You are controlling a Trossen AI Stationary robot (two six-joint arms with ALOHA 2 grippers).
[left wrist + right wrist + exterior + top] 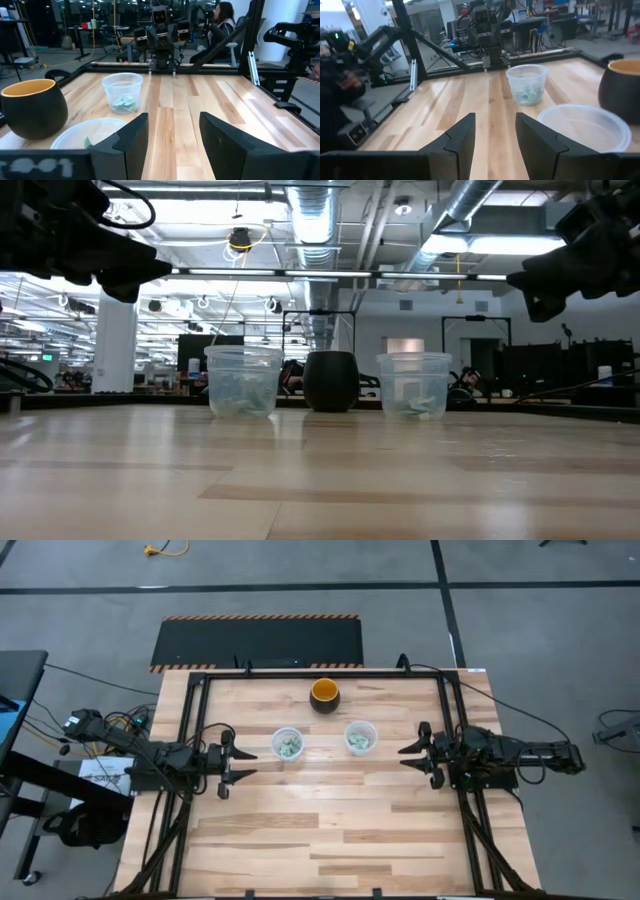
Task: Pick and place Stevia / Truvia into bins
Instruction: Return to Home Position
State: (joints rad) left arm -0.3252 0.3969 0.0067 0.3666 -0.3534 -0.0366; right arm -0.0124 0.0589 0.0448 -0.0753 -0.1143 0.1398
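Note:
Two clear plastic cups stand upright on the wooden table: the left bin (287, 744) (243, 380) and the right bin (360, 737) (414, 384). Each holds light green and white Stevia / Truvia sachets (123, 103) (528, 93) lying on its bottom. My left gripper (247, 763) (171, 135) stands open at the table's left side, level, pointing at the bins, with nothing between its fingers. My right gripper (407, 757) (495, 132) stands open at the right side, also level and empty.
A dark bowl with an orange inside (324, 693) (330, 380) stands behind the two bins, near the far edge. A black frame (195, 720) runs along the table's left, far and right sides. Bare wood (330, 830) stretches from the bins to the near edge.

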